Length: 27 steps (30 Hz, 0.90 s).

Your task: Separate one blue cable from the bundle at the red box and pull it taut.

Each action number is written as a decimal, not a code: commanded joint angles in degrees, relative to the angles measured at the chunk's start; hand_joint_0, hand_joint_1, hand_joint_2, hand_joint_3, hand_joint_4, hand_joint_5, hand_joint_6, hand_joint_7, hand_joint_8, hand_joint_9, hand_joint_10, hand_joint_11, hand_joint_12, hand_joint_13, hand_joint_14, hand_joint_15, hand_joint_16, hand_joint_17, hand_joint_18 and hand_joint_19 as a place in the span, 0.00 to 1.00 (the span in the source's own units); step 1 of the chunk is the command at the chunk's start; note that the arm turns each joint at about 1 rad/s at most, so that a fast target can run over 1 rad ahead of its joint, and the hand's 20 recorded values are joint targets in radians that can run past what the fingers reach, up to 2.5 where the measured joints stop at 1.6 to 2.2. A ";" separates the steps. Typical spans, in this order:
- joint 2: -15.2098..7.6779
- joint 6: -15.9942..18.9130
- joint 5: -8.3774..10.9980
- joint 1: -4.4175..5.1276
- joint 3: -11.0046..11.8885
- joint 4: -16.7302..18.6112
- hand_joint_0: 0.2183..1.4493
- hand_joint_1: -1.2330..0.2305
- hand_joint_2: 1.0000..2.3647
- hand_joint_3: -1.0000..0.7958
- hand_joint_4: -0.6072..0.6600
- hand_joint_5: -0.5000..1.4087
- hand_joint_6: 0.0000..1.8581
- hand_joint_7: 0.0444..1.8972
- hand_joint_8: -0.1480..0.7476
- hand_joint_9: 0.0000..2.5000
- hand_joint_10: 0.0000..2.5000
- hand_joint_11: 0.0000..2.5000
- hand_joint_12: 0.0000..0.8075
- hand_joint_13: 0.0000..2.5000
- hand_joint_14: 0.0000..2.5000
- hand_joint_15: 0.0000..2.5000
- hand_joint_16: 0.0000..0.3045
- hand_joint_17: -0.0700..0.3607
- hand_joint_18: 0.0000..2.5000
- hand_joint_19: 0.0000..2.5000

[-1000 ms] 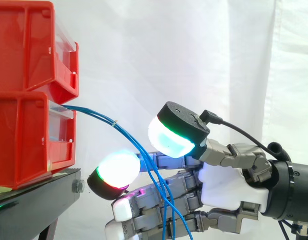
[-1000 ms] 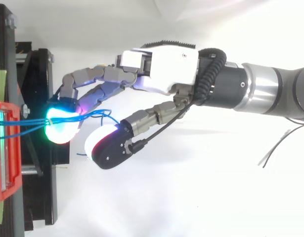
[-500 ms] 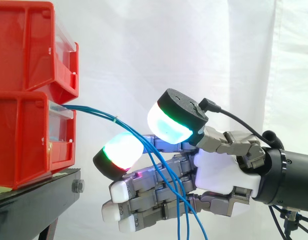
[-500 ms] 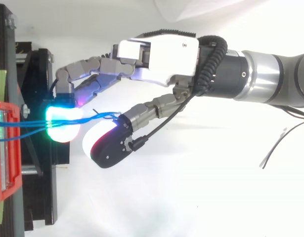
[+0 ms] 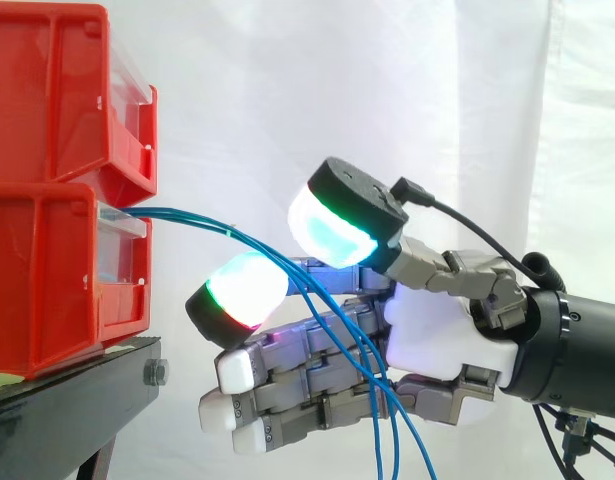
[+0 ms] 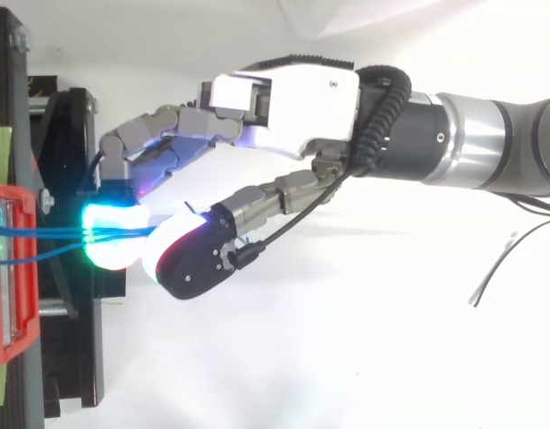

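Several thin blue cables (image 5: 202, 221) leave the front of the lower red bin (image 5: 57, 280) and arc right and down across my hand (image 5: 437, 340). In the top view the cables (image 6: 51, 235) run level from the bin onto a cyan-glowing fingertip pad (image 6: 114, 241). My thumb pad (image 6: 172, 255) presses in beside that pad, with the bundle between the two. From the side, the thumb pad (image 5: 332, 235) sits just above and right of the green-and-red finger pad (image 5: 242, 288), and the cables pass through the narrow gap. The other fingers lie straight below, cables hanging in front of them.
A second red bin (image 5: 57, 90) is stacked on the lower one, both on a black stand (image 5: 77, 390) at the left. A white curtain hangs behind. Thin dark wires (image 6: 498, 264) lie on the white surface at the right of the top view.
My thumb has swung in toward the glowing finger pad, narrowing the gap to a pinch on the cables. The hand rose slightly, and the cables now run straighter from the bin.
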 commanded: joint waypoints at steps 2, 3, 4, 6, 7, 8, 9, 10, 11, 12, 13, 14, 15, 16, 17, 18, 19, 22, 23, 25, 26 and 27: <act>0.00 -0.05 0.03 0.09 0.03 -0.13 0.30 0.55 0.00 0.29 0.65 0.18 0.37 0.55 0.55 0.29 0.01 0.25 0.44 0.26 0.01 0.14 0.13 0.37 0.19 0.16; 0.00 -0.05 0.03 0.09 0.03 -0.13 0.31 0.56 0.00 0.29 0.65 0.19 0.37 0.55 0.55 0.29 0.01 0.25 0.44 0.26 0.00 0.14 0.13 0.37 0.20 0.16; 0.00 -0.05 0.03 0.09 0.03 -0.13 0.31 0.57 0.00 0.29 0.64 0.19 0.37 0.55 0.55 0.30 0.01 0.25 0.44 0.26 0.01 0.14 0.13 0.37 0.20 0.16; 0.00 0.04 0.03 0.00 0.29 -0.22 0.32 0.57 0.00 0.31 0.64 0.19 0.37 0.55 0.55 0.30 0.01 0.25 0.44 0.27 0.01 0.14 0.13 0.36 0.20 0.17; 0.00 -0.05 0.03 0.00 0.46 -0.31 0.32 0.56 0.00 0.32 0.64 0.19 0.37 0.55 0.55 0.30 0.01 0.25 0.44 0.27 0.01 0.14 0.13 0.36 0.20 0.16; 0.00 -0.05 0.03 0.00 0.55 -0.40 0.33 0.54 0.01 0.34 0.64 0.19 0.37 0.55 0.55 0.30 0.01 0.25 0.44 0.27 0.01 0.14 0.13 0.36 0.20 0.16; 0.00 -0.05 0.03 0.00 0.64 -0.57 0.33 0.53 0.01 0.35 0.64 0.19 0.37 0.56 0.55 0.30 0.01 0.26 0.44 0.27 0.01 0.14 0.13 0.37 0.20 0.16; 0.00 -0.05 0.03 0.00 0.64 -0.57 0.33 0.52 0.01 0.35 0.64 0.19 0.38 0.55 0.55 0.30 0.01 0.26 0.44 0.27 0.01 0.14 0.13 0.37 0.20 0.16; 0.00 -0.05 0.03 -0.08 0.90 -0.75 0.33 0.49 0.01 0.37 0.65 0.19 0.38 0.55 0.55 0.30 0.01 0.26 0.44 0.27 0.01 0.15 0.13 0.37 0.20 0.16; 0.00 -0.05 0.03 -0.08 1.08 -0.92 0.33 0.48 0.01 0.38 0.65 0.19 0.38 0.55 0.55 0.30 0.01 0.26 0.45 0.27 0.01 0.15 0.13 0.37 0.20 0.16; 0.00 -0.05 0.03 -0.08 1.17 -1.01 0.33 0.46 0.01 0.40 0.65 0.19 0.38 0.55 0.55 0.30 0.01 0.26 0.45 0.27 0.01 0.15 0.13 0.37 0.20 0.16; 0.00 -0.22 0.03 -0.17 1.52 -1.54 0.33 0.45 0.01 0.41 0.65 0.19 0.38 0.55 0.55 0.30 0.01 0.26 0.45 0.27 0.01 0.14 0.13 0.37 0.20 0.16; 0.00 -0.22 0.03 -0.17 1.52 -1.54 0.33 0.44 0.01 0.41 0.65 0.19 0.38 0.55 0.55 0.30 0.01 0.26 0.45 0.27 0.01 0.15 0.13 0.37 0.20 0.16; 0.00 -0.31 0.03 -0.17 1.70 -1.80 0.33 0.43 0.01 0.42 0.65 0.18 0.38 0.54 0.55 0.30 0.01 0.26 0.45 0.27 0.01 0.15 0.13 0.37 0.20 0.16; -0.09 -0.31 0.03 -0.17 1.78 -1.89 0.33 0.42 0.01 0.43 0.65 0.18 0.39 0.53 0.55 0.30 0.01 0.26 0.45 0.27 0.01 0.15 0.13 0.37 0.21 0.16; 0.00 -0.31 0.03 -0.08 1.78 -1.89 0.33 0.41 0.01 0.45 0.66 0.18 0.39 0.52 0.57 0.31 0.01 0.27 0.46 0.27 0.01 0.14 0.14 0.38 0.21 0.16; -0.09 -0.40 0.21 0.00 1.78 -1.89 0.33 0.41 0.01 0.45 0.67 0.18 0.39 0.52 0.57 0.31 0.01 0.27 0.47 0.28 0.00 0.14 0.14 0.38 0.21 0.16; -0.09 -0.40 0.47 0.18 1.78 -1.80 0.33 0.38 0.01 0.48 0.67 0.18 0.40 0.50 0.57 0.31 0.01 0.27 0.47 0.28 0.00 0.14 0.14 0.39 0.22 0.15; -0.09 -0.40 0.65 0.18 1.78 -1.80 0.33 0.37 0.01 0.49 0.67 0.18 0.40 0.50 0.57 0.31 0.01 0.27 0.47 0.28 0.01 0.14 0.14 0.39 0.22 0.15; -0.09 -0.40 0.73 0.18 1.78 -1.80 0.34 0.35 0.01 0.49 0.67 0.17 0.41 0.49 0.57 0.31 0.01 0.28 0.47 0.28 0.01 0.14 0.14 0.39 0.22 0.15; -0.09 -0.40 0.73 0.27 1.78 -1.80 0.34 0.34 0.01 0.49 0.66 0.17 0.42 0.48 0.57 0.32 0.01 0.29 0.47 0.28 0.01 0.15 0.14 0.39 0.23 0.15; -0.09 -0.40 0.73 0.27 1.87 -1.80 0.34 0.34 0.01 0.49 0.66 0.17 0.42 0.49 0.57 0.32 0.01 0.29 0.47 0.28 0.01 0.15 0.14 0.39 0.23 0.15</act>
